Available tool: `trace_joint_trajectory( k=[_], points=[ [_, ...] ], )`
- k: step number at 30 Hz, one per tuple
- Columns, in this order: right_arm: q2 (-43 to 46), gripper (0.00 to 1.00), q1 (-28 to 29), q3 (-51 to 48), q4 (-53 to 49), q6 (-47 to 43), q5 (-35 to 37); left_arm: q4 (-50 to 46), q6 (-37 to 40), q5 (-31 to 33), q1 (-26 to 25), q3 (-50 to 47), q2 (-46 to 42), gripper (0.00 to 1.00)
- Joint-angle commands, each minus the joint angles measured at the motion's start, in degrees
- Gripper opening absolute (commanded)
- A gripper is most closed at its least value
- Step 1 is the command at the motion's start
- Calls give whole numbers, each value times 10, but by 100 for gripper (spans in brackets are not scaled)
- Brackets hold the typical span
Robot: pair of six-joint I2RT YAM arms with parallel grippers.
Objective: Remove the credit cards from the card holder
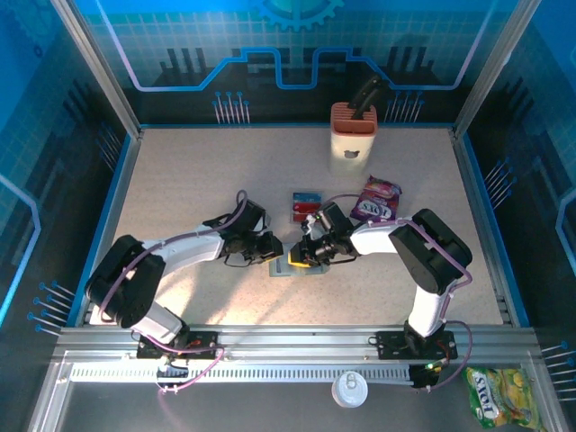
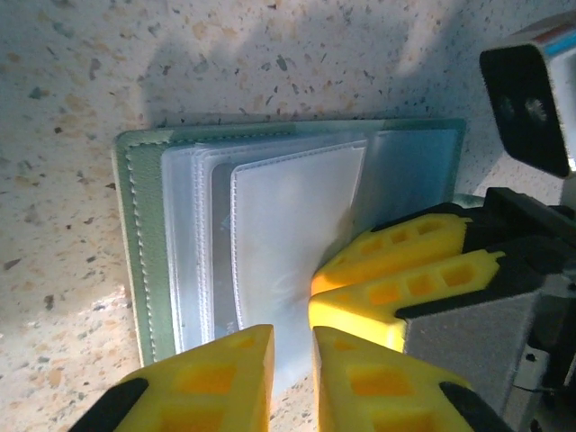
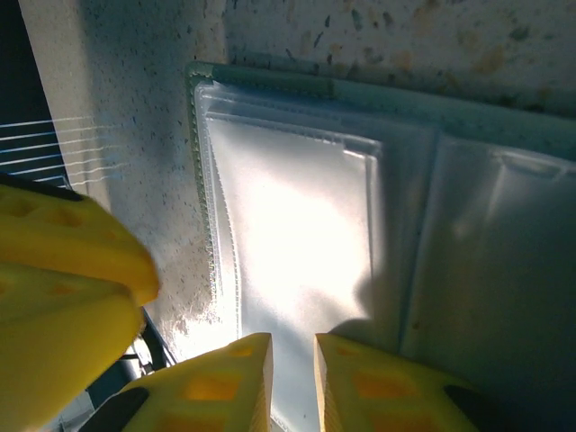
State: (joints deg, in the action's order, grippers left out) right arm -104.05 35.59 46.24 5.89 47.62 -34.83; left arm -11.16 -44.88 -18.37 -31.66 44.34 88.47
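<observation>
Lying open mid-table, flat grey-green stitched card holder with clear plastic sleeves; no legible writing. Left gripper and right gripper, both yellow-fingered, reach low from either side, jaws narrow over the sleeves, grip uncertain. Red and blue credit cards lie just beyond.

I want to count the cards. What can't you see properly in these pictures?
- Grey-green folding card holder, top view: mostly hidden under both end effectors.
- Its clear plastic sleeves, right wrist view: washed out by glare, so contents unreadable.
- Red and blue cards, top view: too small to read marks.
</observation>
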Motion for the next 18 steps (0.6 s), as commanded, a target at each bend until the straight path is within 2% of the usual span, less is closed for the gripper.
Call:
trace_joint_trajectory(
  k=[1, 18],
  points=[
    [-11, 20, -7, -21, -18, 5, 11, 22, -15, -24, -1, 2, 19, 23],
    [-12, 20, -8, -25, -11, 11, 6, 19, -23, 11, -1, -9, 32, 25]
  ],
)
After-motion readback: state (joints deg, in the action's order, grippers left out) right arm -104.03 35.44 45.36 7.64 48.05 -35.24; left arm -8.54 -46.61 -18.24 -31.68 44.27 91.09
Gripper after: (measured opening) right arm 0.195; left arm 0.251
